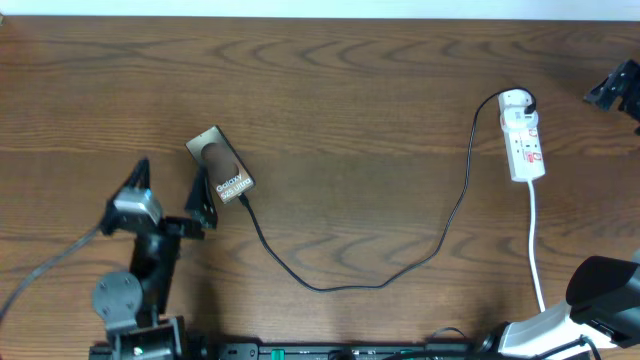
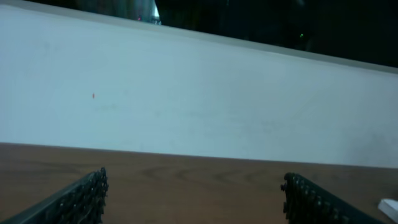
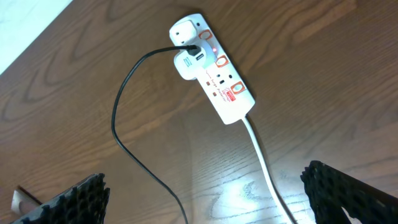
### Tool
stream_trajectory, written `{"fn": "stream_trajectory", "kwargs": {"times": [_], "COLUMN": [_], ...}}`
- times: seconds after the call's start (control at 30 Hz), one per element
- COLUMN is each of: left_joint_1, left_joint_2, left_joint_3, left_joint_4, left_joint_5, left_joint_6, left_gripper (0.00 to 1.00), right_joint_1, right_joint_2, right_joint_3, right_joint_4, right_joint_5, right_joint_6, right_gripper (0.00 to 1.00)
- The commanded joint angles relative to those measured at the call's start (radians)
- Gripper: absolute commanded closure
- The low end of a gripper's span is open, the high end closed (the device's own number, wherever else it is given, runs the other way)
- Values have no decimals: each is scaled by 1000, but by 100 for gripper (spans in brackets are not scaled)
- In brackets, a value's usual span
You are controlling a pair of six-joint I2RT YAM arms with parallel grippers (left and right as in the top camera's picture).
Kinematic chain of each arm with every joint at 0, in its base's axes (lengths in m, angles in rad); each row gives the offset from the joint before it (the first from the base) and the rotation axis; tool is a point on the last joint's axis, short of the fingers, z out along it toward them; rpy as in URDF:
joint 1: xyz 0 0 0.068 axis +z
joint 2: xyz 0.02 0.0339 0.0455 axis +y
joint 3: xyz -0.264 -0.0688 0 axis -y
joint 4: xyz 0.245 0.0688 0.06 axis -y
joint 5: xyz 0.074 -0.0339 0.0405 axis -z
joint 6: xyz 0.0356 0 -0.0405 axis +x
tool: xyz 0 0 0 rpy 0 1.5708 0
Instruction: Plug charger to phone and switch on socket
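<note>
Left pincer (image 1: 170, 182), lower left: jaws wide, empty, high above the table. The charger (image 1: 330, 285) tip meets the phone's lower corner; seating cannot be confirmed. The socket (image 1: 526, 140) lies upper right on the table (image 1: 350, 80). Right pincer (image 3: 208, 199): jaws wide, empty, facing the socket, not touching. Probable step: switching on. The next move requires a fingertip press on the switch.

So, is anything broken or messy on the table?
Nothing really stands out. The phone lies slanted, and the charger curls loosely across to the socket. Everything looks whole.
</note>
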State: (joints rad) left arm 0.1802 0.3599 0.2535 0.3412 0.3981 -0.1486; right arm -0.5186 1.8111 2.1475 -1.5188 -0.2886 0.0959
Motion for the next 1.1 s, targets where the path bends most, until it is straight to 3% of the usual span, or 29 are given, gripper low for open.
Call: {"fn": "stream_trajectory", "kwargs": {"times": [0.0,0.2,0.37,0.63,0.97,1.07], "left_joint_1": [-3,-3,-10,-10,-10,-10], "left_joint_2": [-114,-307,-359,-359,-359,-359], "left_joint_3": [-98,-248,-249,-249,-249,-249], "left_joint_4": [40,50,-60,-387,-383,-387], "left_joint_5": [13,13,4,5,5,-77], "left_joint_6": [18,17,18,18,18,17], "left_gripper": [12,12,12,12,12,12], "right_joint_1": [8,8,8,8,8,8], "right_joint_2": [-6,-6,-6,-6,-6,-6], "right_joint_3": [5,5,5,5,5,5], "right_joint_4": [0,0,0,0,0,0], "right_joint_5": [2,2,2,2,2,2], "right_joint_6": [8,8,8,8,8,8], "right_gripper": [1,1,1,1,1,1]}}
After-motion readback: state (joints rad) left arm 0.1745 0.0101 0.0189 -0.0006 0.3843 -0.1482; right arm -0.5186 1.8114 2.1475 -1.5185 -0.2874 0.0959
